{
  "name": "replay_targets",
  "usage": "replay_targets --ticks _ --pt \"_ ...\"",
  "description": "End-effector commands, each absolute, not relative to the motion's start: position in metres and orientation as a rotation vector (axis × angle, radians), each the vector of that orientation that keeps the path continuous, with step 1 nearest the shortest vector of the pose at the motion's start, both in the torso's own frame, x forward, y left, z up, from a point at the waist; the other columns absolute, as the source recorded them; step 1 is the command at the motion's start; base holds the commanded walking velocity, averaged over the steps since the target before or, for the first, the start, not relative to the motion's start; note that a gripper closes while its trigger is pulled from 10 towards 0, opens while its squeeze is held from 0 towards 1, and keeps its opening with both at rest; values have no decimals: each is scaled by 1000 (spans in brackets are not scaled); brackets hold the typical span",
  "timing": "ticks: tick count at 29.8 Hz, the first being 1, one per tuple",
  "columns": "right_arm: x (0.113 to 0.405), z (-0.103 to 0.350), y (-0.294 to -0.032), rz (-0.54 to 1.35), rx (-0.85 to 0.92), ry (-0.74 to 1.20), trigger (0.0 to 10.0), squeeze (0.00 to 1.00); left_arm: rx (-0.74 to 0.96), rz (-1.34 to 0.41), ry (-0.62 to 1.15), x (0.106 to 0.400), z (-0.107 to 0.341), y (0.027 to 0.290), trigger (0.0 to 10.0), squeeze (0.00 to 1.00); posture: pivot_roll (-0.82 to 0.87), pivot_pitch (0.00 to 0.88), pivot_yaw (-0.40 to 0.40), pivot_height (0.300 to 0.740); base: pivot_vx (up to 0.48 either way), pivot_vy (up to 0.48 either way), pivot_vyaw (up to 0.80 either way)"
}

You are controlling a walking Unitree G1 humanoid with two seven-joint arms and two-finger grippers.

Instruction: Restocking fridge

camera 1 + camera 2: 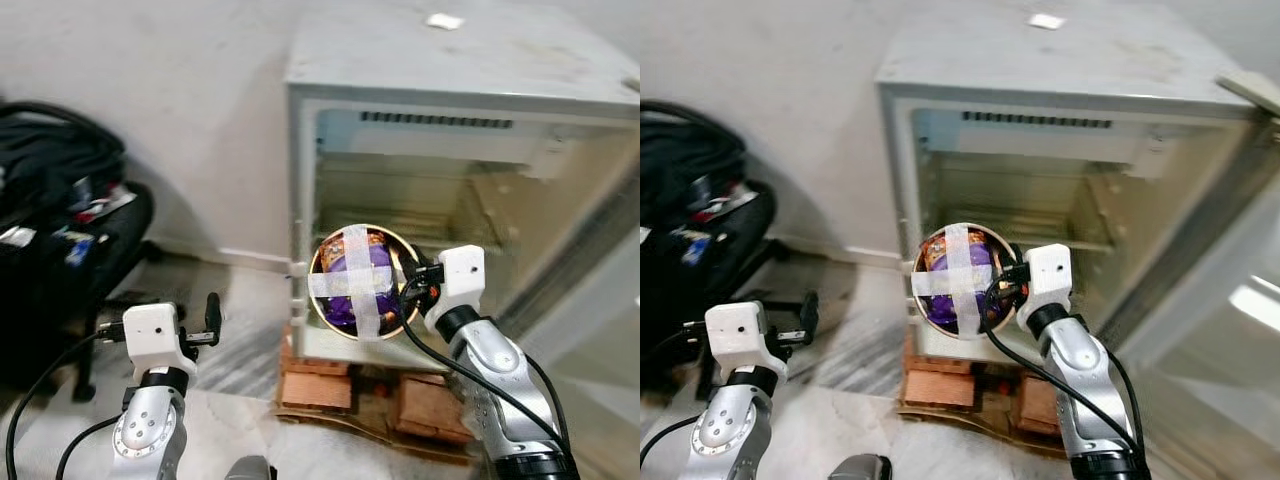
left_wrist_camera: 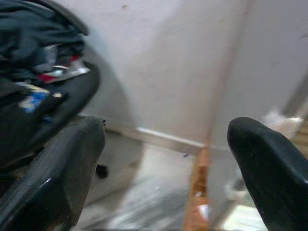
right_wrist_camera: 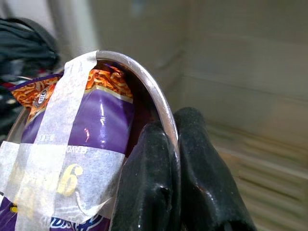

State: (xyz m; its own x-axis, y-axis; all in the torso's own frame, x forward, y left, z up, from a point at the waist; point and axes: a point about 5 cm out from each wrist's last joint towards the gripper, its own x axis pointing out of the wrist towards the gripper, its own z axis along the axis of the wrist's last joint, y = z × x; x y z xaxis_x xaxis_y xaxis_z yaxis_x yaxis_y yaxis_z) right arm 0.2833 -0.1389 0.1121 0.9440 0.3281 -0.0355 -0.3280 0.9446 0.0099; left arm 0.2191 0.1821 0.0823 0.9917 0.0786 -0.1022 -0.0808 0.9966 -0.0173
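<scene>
Right arm: silver, raised and extended forward, white wrist block uppermost, black cable trailing along the forearm. Right gripper (image 3: 174, 159): two black fingers pinched together on a thin metal rim. Left arm: silver, held low at the robot's left side. Left gripper (image 2: 166, 159): fingers spread wide apart, holding nothing.

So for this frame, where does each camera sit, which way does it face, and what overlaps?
Left eye: head, looking down at the open fridge; both arms show.
Right eye: same scene, shifted sideways.
Left wrist: along the open left gripper, toward wall and black bag.
Right wrist: along the right gripper, shut on the taped bowl.
Shared: the bowl shows in the right wrist and both eyes.
</scene>
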Motion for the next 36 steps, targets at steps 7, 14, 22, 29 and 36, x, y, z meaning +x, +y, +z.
replay_targets --ticks 7,14,22,29,36 --pt "283 111 -151 250 31 34 10000 0 -34 34 80 224 89 174 10000 0 83 95 -49 740 0 0 0" --pt "274 100 -156 228 26 71 10000 0 -41 27 91 220 87 172 10000 0 79 97 -56 740 0 0 0" --pt "274 98 -157 218 25 81 10000 0 -59 20 95 219 87 171 10000 0 80 119 -55 740 123 0 0" --pt "278 100 -156 220 22 72 10000 0 -63 19 89 220 87 170 10000 0 81 111 -56 740 272 0 0" --pt "279 102 -156 221 21 65 10000 0 -64 19 91 220 87 170 10000 0 81 109 -53 740 308 0 0"
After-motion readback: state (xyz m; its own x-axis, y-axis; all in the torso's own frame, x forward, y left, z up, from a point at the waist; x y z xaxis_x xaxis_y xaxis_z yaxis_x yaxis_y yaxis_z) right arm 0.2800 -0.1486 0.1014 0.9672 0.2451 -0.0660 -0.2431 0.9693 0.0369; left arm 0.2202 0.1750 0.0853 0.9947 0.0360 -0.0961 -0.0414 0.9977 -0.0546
